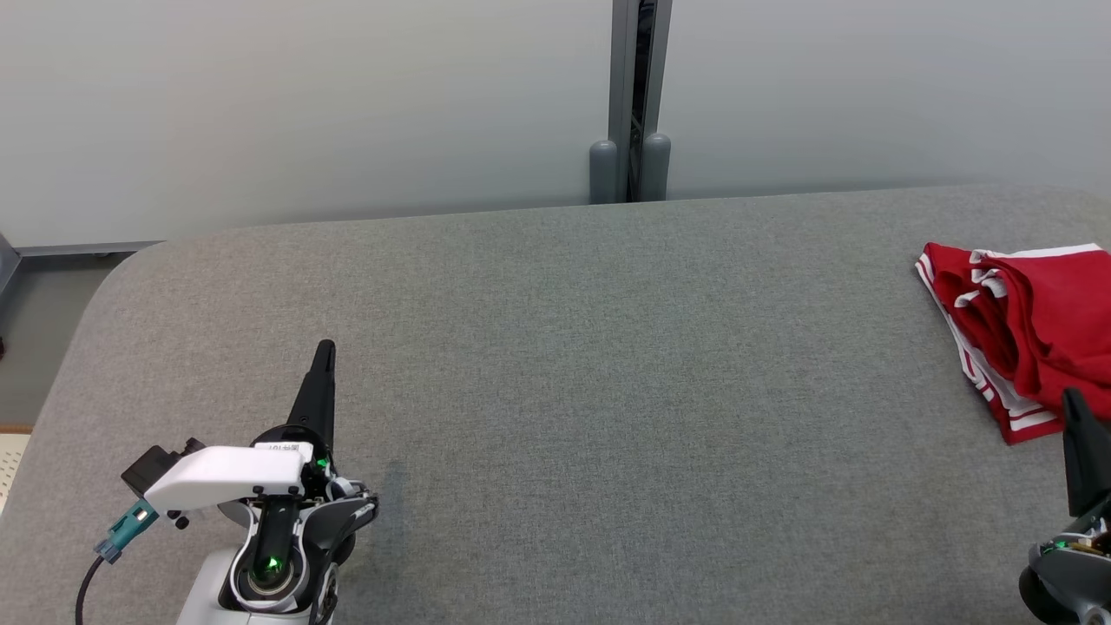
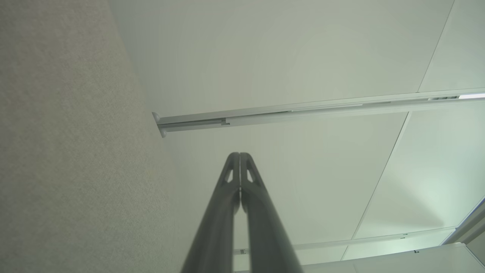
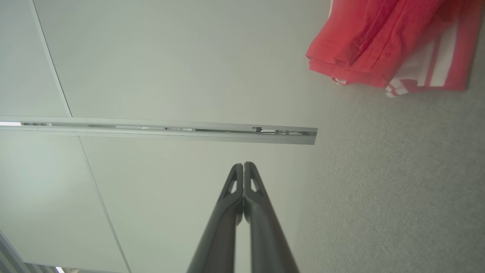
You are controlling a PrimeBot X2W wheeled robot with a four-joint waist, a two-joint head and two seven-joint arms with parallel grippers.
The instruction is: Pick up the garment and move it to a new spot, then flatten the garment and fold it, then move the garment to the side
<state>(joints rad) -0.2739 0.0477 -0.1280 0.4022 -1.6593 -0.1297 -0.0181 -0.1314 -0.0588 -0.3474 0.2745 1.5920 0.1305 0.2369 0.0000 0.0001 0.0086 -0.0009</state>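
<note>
One wide grey table carries the folded red garment with white stripes at its right side, toward the far edge, where the frame cuts it off and hides its full length; the visible striped edge slants from far left to near right. Pale wall panels joined at a grey post stand behind, while the left gripper at near left and the right gripper, half out of frame just near of the garment, point far with fingers pressed together, holding nothing.
</note>
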